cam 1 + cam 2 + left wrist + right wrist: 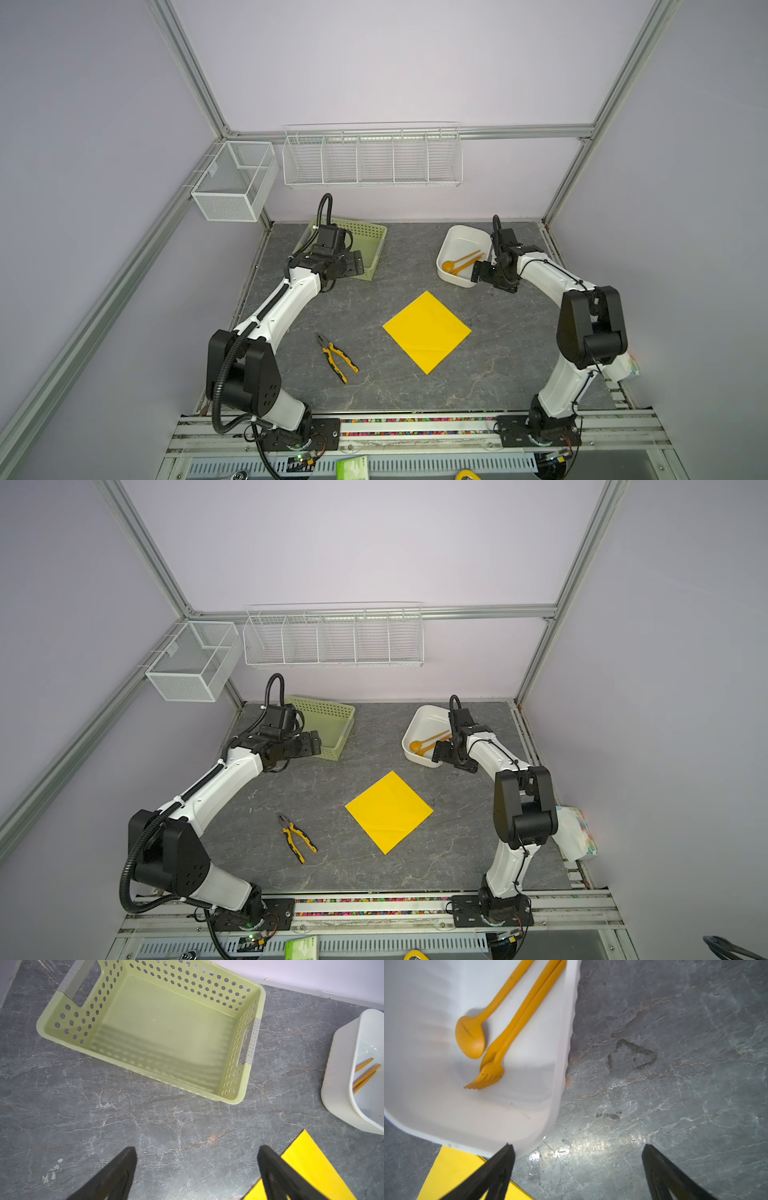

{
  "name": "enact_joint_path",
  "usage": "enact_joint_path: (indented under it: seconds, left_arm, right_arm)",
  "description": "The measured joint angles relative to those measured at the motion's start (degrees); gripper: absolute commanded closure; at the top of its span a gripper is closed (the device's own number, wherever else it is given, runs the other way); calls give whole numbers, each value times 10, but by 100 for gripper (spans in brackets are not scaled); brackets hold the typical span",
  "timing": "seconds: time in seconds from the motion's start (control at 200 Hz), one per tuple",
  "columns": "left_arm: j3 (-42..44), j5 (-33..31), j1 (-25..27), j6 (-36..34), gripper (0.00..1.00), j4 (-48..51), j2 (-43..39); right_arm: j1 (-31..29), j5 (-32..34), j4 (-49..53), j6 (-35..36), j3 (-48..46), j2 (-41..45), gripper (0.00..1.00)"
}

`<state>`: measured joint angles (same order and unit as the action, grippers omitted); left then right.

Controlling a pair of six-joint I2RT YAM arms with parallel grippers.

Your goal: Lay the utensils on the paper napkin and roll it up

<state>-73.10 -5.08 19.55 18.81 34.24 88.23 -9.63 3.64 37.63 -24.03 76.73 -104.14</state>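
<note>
Marbled tabletop (374, 299) bears a white tub (457, 233) holding the utensils (461, 262); left tool (197, 1148) and right tool (577, 1145) both released.

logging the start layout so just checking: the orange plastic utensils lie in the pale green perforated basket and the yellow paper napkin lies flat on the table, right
Not quite: the orange plastic utensils lie in the white plastic tub, not the pale green perforated basket, as the right wrist view shows. The yellow paper napkin does lie flat on the grey table.
</note>
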Motion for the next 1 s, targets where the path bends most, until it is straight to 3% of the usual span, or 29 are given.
enact_joint_path:
  seconds: [0.525, 0.845, 1.0]
  left_arm:
    - [-26, 14, 14, 50, 15, 13, 75]
    - [-138, 9, 14, 118, 24, 37, 172]
    - [-180, -5, 15, 160, 22, 54, 217]
  right_arm:
    - [37, 26, 22, 28, -52, 24, 2]
    - [39, 17, 36, 31, -39, 71, 2]
    - [39, 12, 43, 31, -39, 87, 2]
